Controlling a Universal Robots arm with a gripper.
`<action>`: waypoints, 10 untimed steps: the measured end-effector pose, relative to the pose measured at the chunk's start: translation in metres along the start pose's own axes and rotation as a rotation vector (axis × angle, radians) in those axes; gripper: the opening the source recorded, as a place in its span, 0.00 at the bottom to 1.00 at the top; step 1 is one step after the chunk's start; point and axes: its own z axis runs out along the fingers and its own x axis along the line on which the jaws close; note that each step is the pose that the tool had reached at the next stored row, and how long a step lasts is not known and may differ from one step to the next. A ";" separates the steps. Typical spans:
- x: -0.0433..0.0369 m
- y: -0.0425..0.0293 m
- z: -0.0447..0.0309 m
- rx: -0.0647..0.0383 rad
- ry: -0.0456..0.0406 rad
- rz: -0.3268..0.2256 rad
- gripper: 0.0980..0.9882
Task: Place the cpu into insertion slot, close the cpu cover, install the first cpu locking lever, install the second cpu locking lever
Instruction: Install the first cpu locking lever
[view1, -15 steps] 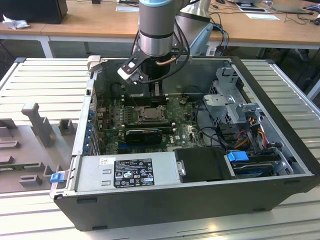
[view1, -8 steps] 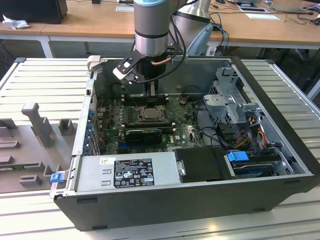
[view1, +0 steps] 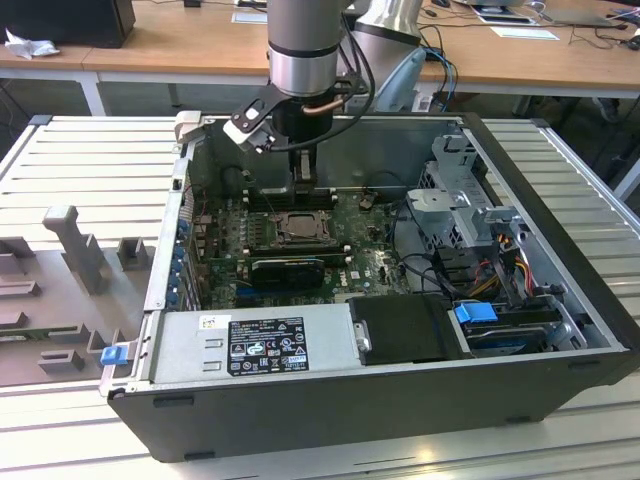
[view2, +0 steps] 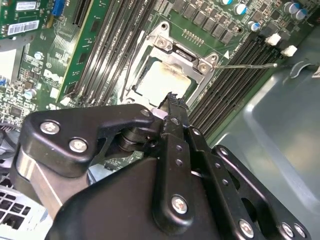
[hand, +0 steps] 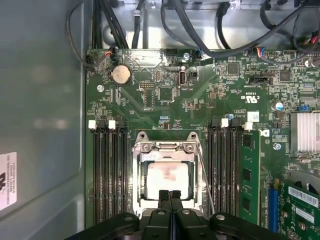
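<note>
Exterior view first: a big black PC case lies open on its side on a slatted metal bench. The silver robot arm comes down into it from the far side. Along the near wall sits the grey power supply, with a black sticker full of white print and a small white one beside it. A black box is at the exterior view's right of it.

The green motherboard covers the floor of the case. It has printed markings all over, a few white barcode stickers and a coin battery. A white label is stuck on the grey case wall too. Long black memory slots flank the insertion slot on both sides, and one green module is seated.

The gripper hangs right over the socket's edge. Its two black fingers are pressed together with nothing visible between them.

The cpu cover looks folded down flat, framing the chip. The cpu sits in the socket, its pale beige face showing through the cut-out, partly under the fingertips.

A thin wire locking lever sticks out past the socket over the memory slots.
</note>
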 end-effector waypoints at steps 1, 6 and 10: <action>0.0000 0.0000 -0.0006 0.000 0.0000 0.000 0.01; 0.0000 0.0001 -0.0029 0.000 0.0000 0.000 0.01; 0.0000 0.0001 -0.0038 0.000 0.0000 0.000 0.01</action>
